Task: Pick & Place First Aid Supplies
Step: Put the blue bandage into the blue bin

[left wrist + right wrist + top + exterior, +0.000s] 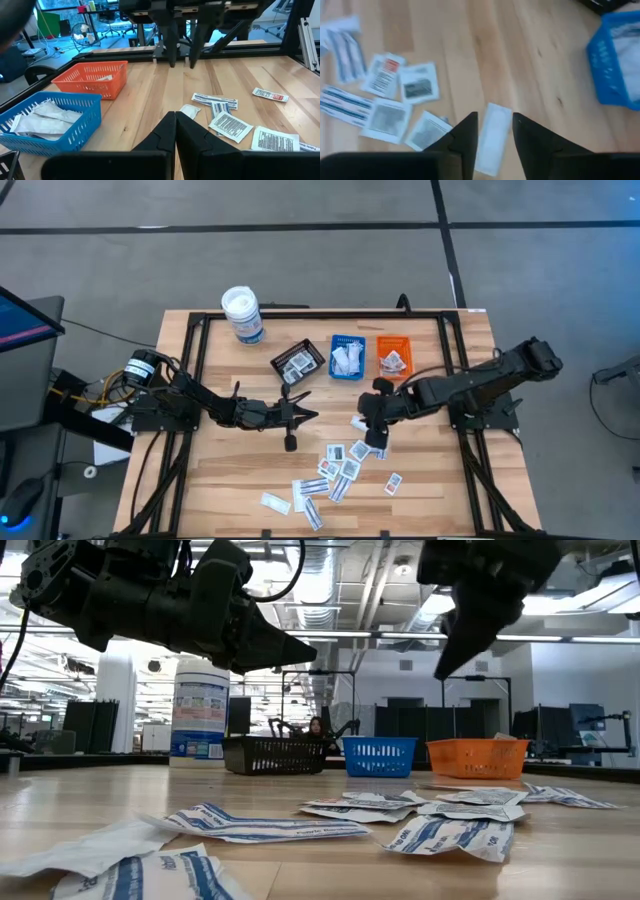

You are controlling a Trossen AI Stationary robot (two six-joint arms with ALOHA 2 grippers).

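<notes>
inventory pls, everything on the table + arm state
packets: about a dozen, white with blue, red or dark print, scattered on the table's near-centre; more inside the trays
black tray: one, far centre
blue tray: one, beside the black
orange tray: one, right of the blue
canister: one, white with blue label, far left
table: one, light wood
left gripper: shut, empty, mid-table
right gripper: open, a white packet between its fingers

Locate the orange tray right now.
In the high view the orange tray sits at the far side of the table, right of centre, immediately right of the blue tray, with the right gripper nearer the table's middle.
</notes>
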